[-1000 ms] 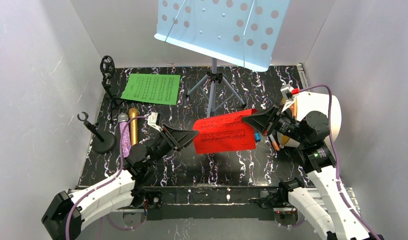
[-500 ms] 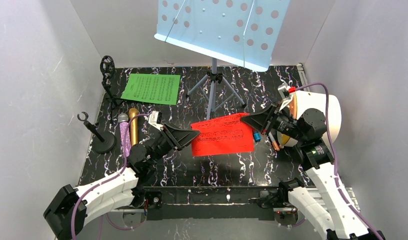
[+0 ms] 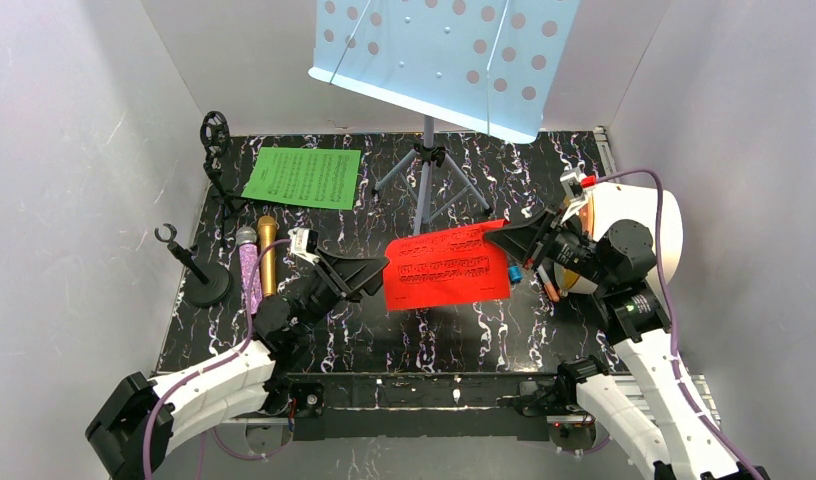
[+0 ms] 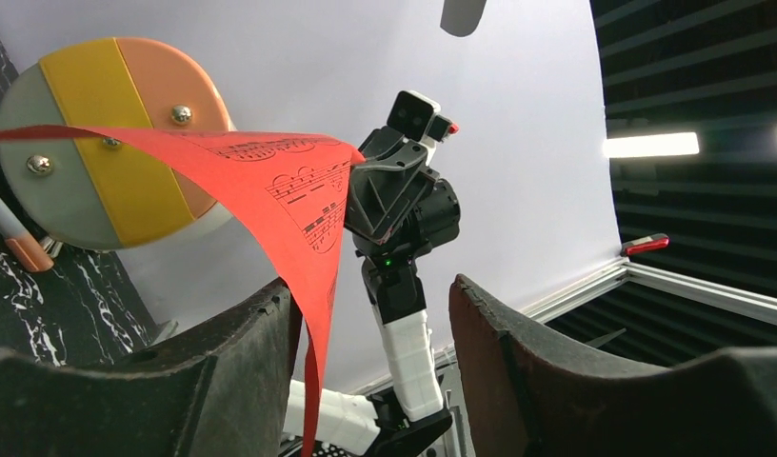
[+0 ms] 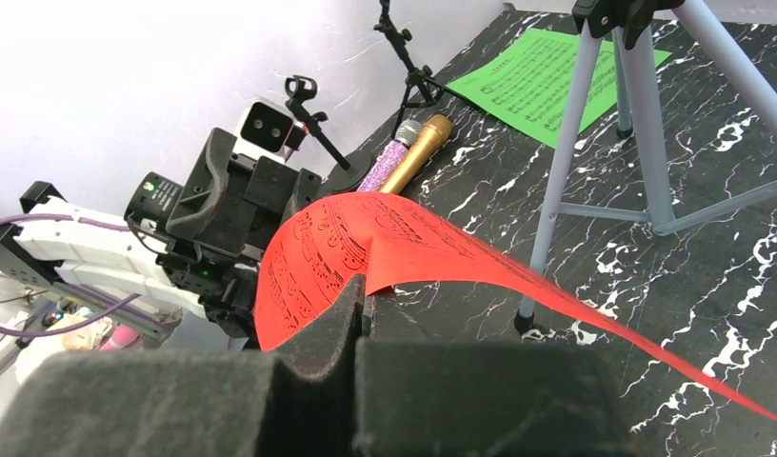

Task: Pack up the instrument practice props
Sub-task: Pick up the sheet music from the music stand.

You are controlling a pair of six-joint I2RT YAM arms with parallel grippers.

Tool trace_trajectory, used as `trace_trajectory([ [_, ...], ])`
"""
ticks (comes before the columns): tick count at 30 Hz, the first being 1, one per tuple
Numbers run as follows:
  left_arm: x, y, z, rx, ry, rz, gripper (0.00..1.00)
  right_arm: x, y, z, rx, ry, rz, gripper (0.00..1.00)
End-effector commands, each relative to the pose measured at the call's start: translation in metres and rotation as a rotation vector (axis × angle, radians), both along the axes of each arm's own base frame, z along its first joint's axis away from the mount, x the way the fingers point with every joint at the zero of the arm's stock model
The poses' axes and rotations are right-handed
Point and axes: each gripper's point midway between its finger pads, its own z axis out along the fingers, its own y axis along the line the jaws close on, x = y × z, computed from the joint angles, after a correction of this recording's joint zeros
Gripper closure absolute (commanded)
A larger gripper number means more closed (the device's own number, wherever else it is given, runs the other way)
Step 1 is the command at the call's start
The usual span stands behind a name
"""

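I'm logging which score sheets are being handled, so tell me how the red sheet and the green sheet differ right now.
The red sheet hangs curled above the table, clamped in the right pincer; the green sheet lies flat on it, far left. The red sheet's other edge sits between the jaws of the open left pincer; nothing touches the green sheet. Both carry printed music.

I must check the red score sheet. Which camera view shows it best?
Top external: nearly the whole red score sheet shows, print up. Left wrist shows only a folded corner; right wrist, one curled part.
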Motion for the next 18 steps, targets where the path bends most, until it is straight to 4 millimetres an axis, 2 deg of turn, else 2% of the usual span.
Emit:
trace_trajectory([
  [1,-0.003,0.01,0.028,-0.088,-0.039,0.011,0.44,0.003,-0.001,0.016,0.032,-0.069,-0.021,0.99],
  [8,-0.006,0.018,0.042,-0.183,-0.027,-0.009,0.45,-0.002,0.006,0.011,0.056,-0.079,0.047,0.99],
  [13,-0.007,0.017,0.053,-0.232,0.002,-0.047,0.45,-0.006,0.008,0.018,0.07,-0.132,0.072,0.99],
  [18,-0.003,0.013,0.051,-0.231,0.027,-0.058,0.49,-0.005,0.01,0.018,0.058,-0.152,0.09,0.99],
])
